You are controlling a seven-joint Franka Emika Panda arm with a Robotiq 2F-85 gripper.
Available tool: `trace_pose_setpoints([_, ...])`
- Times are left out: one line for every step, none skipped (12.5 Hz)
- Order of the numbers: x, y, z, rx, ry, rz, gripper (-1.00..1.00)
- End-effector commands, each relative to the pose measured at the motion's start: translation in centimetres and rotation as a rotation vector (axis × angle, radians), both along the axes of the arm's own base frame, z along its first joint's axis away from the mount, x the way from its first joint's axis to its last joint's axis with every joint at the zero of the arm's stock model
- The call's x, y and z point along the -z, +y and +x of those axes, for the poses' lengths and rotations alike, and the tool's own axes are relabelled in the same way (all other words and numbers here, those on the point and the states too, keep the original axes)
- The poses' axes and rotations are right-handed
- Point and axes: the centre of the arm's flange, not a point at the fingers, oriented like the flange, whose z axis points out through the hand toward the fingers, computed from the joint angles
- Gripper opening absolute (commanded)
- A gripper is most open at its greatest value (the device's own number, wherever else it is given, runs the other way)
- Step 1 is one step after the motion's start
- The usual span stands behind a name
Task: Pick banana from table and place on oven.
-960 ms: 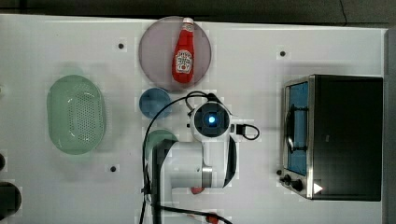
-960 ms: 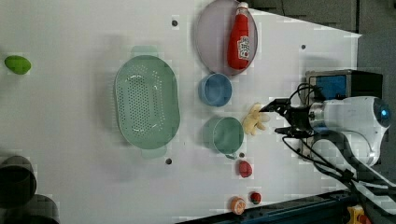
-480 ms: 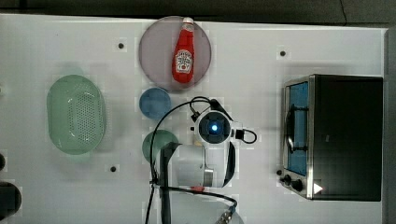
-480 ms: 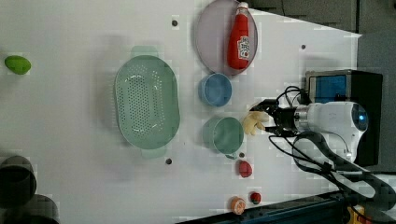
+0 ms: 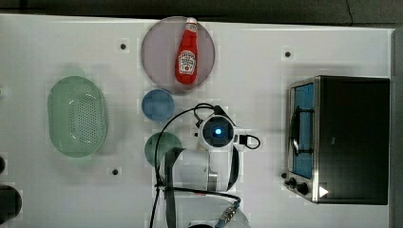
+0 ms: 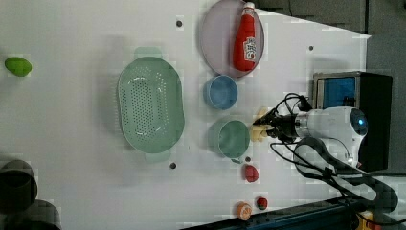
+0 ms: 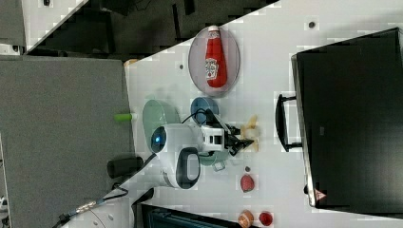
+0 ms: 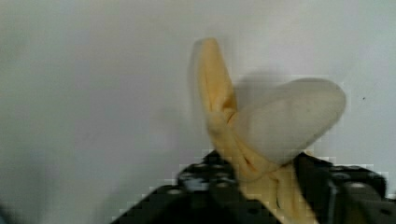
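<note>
The banana (image 8: 261, 126), pale yellow and half peeled, lies on the white table (image 5: 266, 85) between the green cup and the oven. In the wrist view my gripper (image 8: 266, 170) has its black fingers pressed against both sides of the banana's lower end. The left view shows the banana (image 6: 259, 128) at the tip of my gripper (image 6: 272, 127), close to the green cup's rim. In the right view the banana (image 7: 250, 133) sits just ahead of my gripper (image 7: 240, 141). The oven (image 5: 351, 137) stands at the top view's right, black top bare, door closed.
A ketchup bottle (image 5: 186, 52) lies on a grey plate (image 5: 154, 57). A blue cup (image 5: 157, 105), a green cup (image 5: 159, 148) and a green colander (image 5: 77, 116) stand at the top view's left. Small red (image 6: 250, 173) and orange (image 6: 243, 210) fruit pieces lie near the table edge.
The arm has come down over the banana, and the fingers, wide open a second ago, have closed in on it.
</note>
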Motion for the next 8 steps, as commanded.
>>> trace_pose_setpoints([-2.2,0.3,1.2,0.049,-0.06,0.0,-0.62])
trace_pose_setpoints([-2.2,0.3,1.3,0.049,-0.061,0.0,-0.62])
trace_pose_setpoints([-2.4,0.2,1.3,0.05,-0.065,0.0,-0.62])
trace_pose_setpoints([-3.2,0.2,1.6,0.05,-0.08,0.0,-0.62])
trace_pose_setpoints([-4.8,0.2,2.0,0.05,-0.103,0.0,-0.62])
trace_pose_setpoints([-7.0,0.2,2.4,0.05,-0.127,0.001,-0.62])
trace_pose_setpoints([-9.7,0.3,2.7,0.049,-0.141,0.001,-0.62])
trace_pose_setpoints([-13.0,0.3,3.0,0.049,-0.142,0.001,-0.62])
